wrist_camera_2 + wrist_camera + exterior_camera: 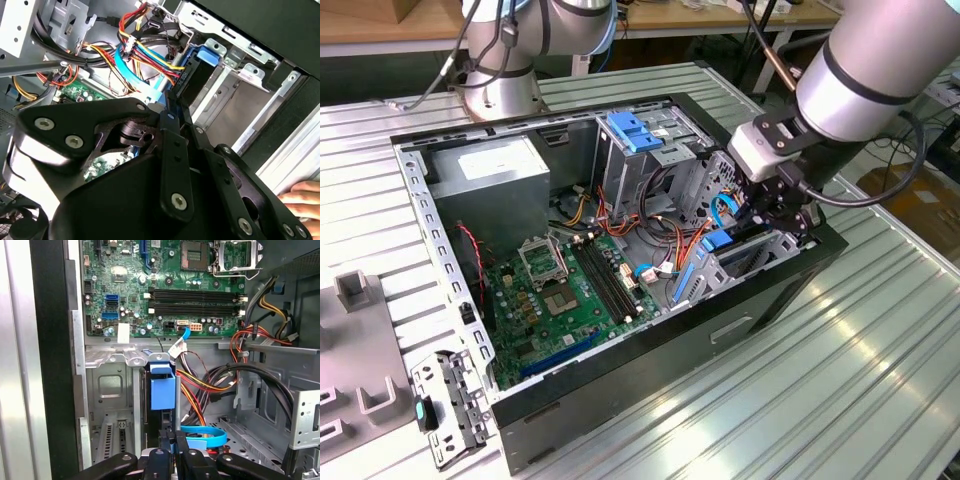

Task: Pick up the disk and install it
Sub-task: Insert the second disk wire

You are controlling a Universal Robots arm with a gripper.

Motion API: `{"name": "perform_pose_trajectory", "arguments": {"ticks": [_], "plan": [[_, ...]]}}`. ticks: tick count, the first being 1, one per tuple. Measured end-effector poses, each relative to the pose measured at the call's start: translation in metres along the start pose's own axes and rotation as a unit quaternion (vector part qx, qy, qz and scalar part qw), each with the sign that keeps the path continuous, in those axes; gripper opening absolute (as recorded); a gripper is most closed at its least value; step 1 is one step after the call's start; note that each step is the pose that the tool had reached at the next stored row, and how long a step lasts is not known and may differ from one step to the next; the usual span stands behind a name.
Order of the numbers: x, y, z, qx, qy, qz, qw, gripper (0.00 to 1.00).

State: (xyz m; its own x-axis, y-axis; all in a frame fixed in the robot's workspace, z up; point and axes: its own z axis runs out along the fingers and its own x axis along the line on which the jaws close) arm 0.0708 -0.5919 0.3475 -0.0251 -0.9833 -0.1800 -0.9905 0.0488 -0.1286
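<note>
The disk [162, 390] is seated on edge in the case [760, 300] bay, with the gripper [172, 447] pinched shut on its edge.

Ribbed metal tabletop [880, 350] under bright light; wooden bench [380, 25] behind.

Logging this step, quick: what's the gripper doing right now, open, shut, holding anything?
Gripper: shut on the disk, which stands on edge in the drive bay of the case.
</note>
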Motion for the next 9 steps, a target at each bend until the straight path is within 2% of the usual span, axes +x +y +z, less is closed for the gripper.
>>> {"name": "perform_pose_trajectory", "arguments": {"ticks": [9], "plan": [[0.0003,-0.0014,0.0024,0.0003,0.0001,0.002,1.0,0.16]]}}
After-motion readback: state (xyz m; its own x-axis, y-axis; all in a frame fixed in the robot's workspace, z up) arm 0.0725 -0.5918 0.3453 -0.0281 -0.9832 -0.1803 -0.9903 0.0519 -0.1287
